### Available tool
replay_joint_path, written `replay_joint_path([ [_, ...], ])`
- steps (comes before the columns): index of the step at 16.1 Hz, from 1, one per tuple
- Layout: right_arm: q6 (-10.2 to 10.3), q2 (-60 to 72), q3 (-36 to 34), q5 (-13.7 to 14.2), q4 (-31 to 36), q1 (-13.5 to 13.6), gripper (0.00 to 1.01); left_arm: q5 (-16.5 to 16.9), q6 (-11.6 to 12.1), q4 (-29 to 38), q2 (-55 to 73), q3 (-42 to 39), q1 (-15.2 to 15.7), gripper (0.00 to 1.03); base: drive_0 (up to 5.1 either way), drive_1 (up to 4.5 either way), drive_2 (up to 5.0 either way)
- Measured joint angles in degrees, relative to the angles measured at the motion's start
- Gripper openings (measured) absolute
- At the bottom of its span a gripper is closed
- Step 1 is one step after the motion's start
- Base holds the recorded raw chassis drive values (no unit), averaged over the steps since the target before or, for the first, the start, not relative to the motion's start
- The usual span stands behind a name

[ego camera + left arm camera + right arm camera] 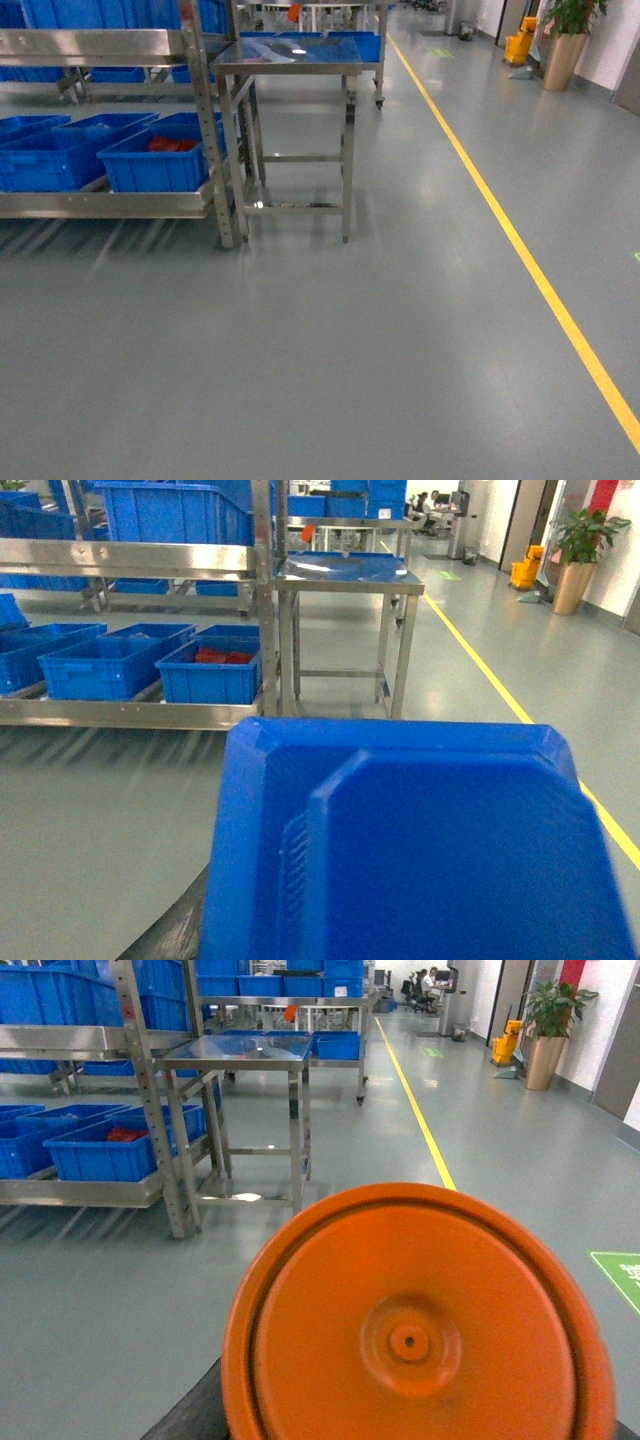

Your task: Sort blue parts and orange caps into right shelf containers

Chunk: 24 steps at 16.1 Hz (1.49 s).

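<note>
Close before the right wrist camera an orange cap [418, 1325] fills the view, round end toward the lens. Close before the left one sits a blue part [410, 845]. Each seems carried by its arm; both tools are clenched on their parts. The shelf [100, 203] lies ahead and to the left, nearer the left arm. Its rightmost crate [155, 160], beside the steel surface [295, 55], holds something red.

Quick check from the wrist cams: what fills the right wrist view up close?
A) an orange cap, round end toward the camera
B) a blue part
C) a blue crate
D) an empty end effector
A: the orange cap fills the lower frame, its round end facing the lens.
</note>
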Motion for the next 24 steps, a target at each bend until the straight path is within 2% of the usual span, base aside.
replay_joint_path([
  [24,0.0,0.0,0.0,-0.02,-0.11,0.0,0.44,0.02,0.0,0.0,0.0,0.0,0.0,0.43,0.0,4.32,-4.3],
])
